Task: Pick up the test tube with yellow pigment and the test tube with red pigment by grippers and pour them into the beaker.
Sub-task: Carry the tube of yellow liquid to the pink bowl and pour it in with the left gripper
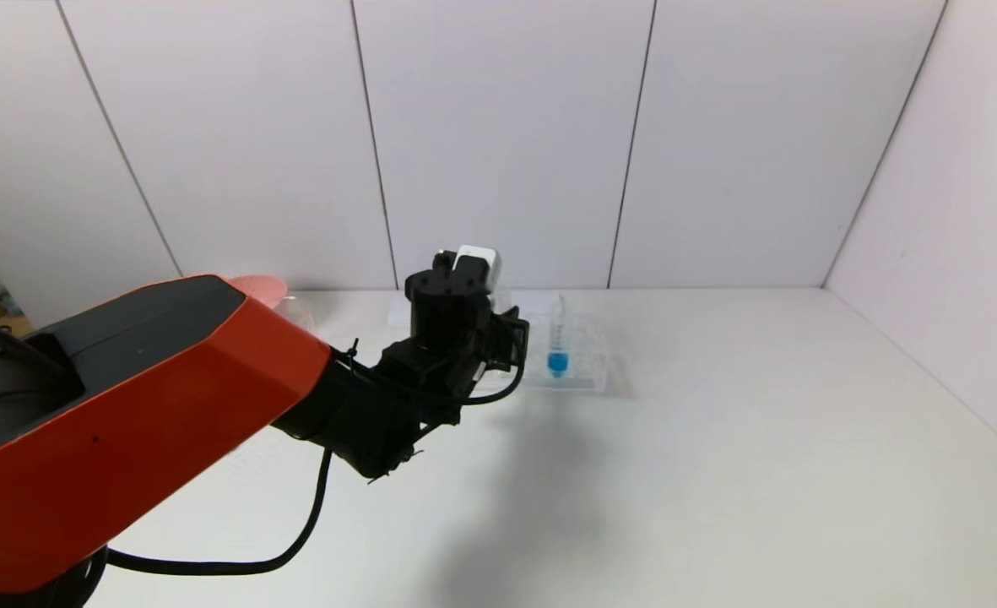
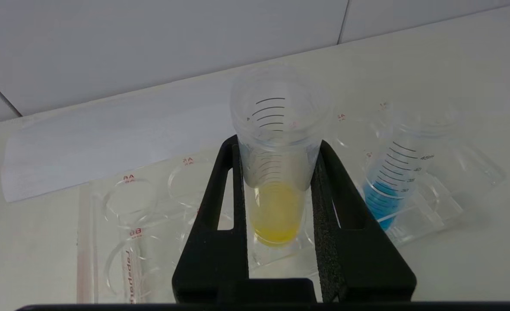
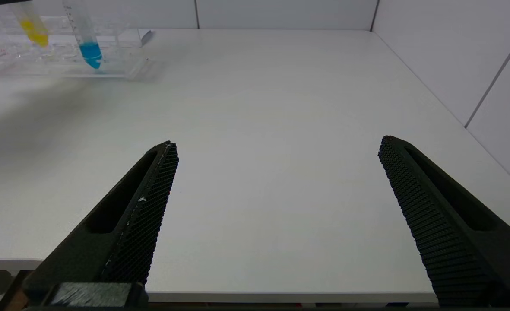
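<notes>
The test tube with yellow pigment (image 2: 276, 207) stands in the clear tube rack (image 2: 125, 242) at the back of the table. My left gripper (image 2: 278, 144) reaches over the rack and is shut on this tube, with a finger pressed on each side below its rim. The tube's bottom is still down at rack level; it also shows in the right wrist view (image 3: 31, 26). In the head view the left wrist (image 1: 456, 321) hides it. My right gripper (image 3: 278, 141) is open and empty, low over the table's front edge. The red tube is out of view. The beaker is not clearly visible.
A tube with blue liquid (image 1: 558, 342) leans in the rack (image 1: 587, 363) just right of my left gripper. A pink bowl (image 1: 253, 287) peeks out behind my left arm at the back left. A white sheet (image 2: 86, 147) lies behind the rack. Walls close the back and right.
</notes>
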Robot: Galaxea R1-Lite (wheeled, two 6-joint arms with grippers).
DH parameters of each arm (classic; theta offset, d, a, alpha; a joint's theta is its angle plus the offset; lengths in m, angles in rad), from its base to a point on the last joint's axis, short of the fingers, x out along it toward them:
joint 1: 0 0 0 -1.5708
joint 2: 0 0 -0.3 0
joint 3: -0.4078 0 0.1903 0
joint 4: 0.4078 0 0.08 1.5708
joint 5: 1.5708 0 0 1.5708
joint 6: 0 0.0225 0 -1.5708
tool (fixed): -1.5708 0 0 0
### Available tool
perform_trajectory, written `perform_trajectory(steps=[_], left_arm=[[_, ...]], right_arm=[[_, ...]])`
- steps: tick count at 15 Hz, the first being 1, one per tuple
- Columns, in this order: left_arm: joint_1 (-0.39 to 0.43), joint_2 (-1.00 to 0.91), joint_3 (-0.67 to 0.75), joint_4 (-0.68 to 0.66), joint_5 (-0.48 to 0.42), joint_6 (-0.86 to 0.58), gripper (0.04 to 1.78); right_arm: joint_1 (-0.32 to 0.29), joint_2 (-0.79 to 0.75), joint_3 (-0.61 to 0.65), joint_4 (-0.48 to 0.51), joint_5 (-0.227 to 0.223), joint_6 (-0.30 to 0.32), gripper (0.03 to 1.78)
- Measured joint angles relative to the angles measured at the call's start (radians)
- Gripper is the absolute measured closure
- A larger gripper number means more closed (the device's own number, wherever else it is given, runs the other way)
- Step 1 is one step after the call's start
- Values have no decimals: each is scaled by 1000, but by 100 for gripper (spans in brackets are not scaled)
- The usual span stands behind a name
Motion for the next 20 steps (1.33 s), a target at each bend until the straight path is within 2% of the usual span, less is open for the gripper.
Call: perform_trajectory(steps=[13,20], left_arm=[[0,-49,-34,-39,2,58,138],[19,-180,74,-24,12,66,138]], right_arm=[[0,0,0,0,0,0,11],[0,0,0,0,1,0,11]])
